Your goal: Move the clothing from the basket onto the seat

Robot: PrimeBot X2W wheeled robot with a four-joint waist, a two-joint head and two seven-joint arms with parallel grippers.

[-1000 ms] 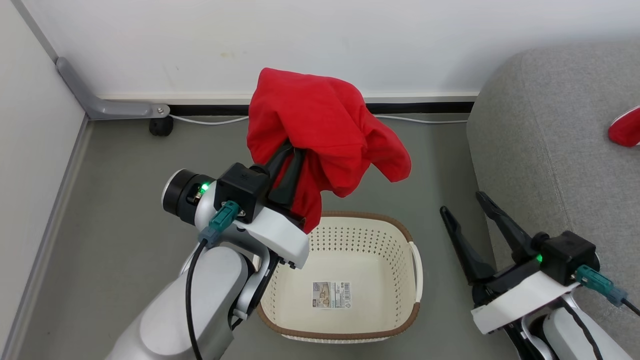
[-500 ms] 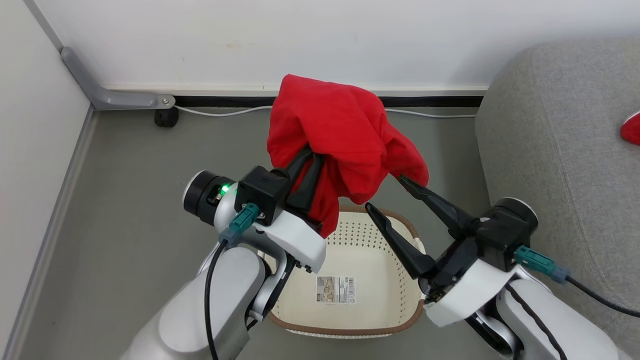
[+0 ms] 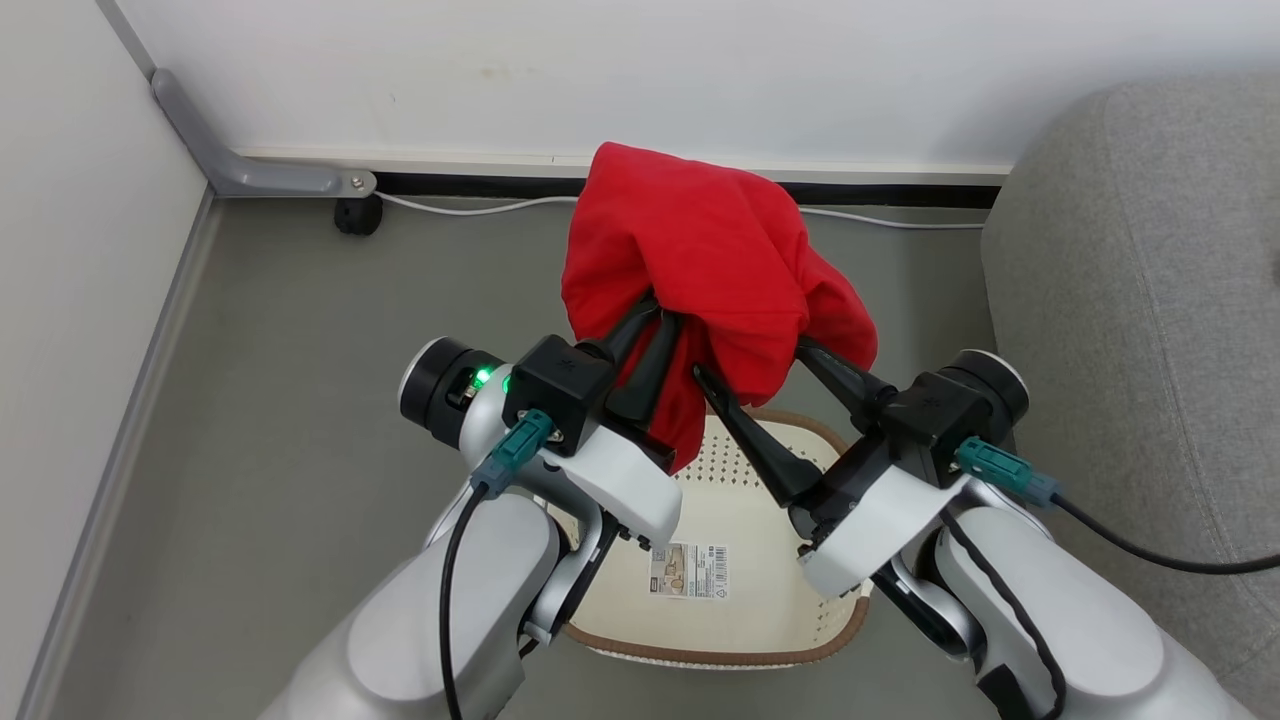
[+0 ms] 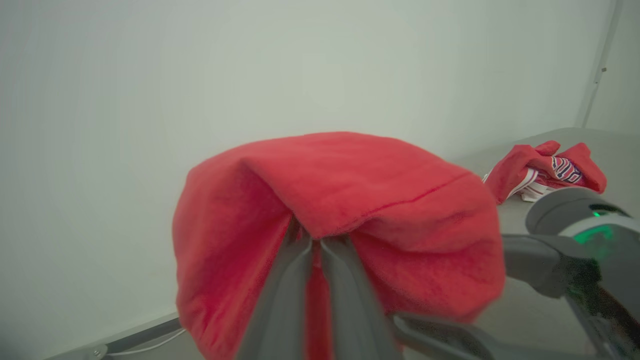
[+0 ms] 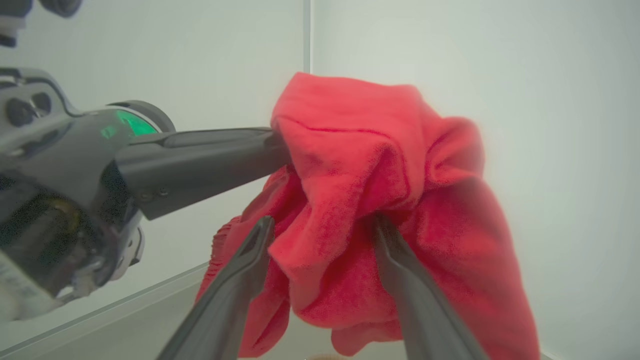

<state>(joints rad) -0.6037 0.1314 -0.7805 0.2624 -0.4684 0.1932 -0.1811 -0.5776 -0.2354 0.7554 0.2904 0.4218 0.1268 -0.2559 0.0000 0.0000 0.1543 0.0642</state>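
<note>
A red piece of clothing (image 3: 710,250) hangs bunched above the basket, draped over my left gripper (image 3: 662,318), which is shut on it; the fingertips are buried in the cloth. In the left wrist view the left gripper (image 4: 316,245) pinches the clothing (image 4: 350,190) from below. My right gripper (image 3: 750,362) is open, its fingers either side of a hanging fold. In the right wrist view the right gripper (image 5: 322,227) straddles that clothing (image 5: 360,165). The cream basket (image 3: 700,655) sits on the floor beneath both arms. The grey seat (image 3: 1130,250) stands to the right, with a second red, white-striped garment (image 4: 545,170) lying on it.
A paper label (image 3: 690,570) lies on the basket's bottom. A white wall runs close behind, with a white cable (image 3: 470,207), a grey bracket (image 3: 270,180) and a black caster (image 3: 358,215) at its foot. Grey floor lies to the left.
My right arm has risen from beside the seat to the hanging garment, its open fingers now around a fold. The left gripper keeps its hold. The camera view has shifted.
</note>
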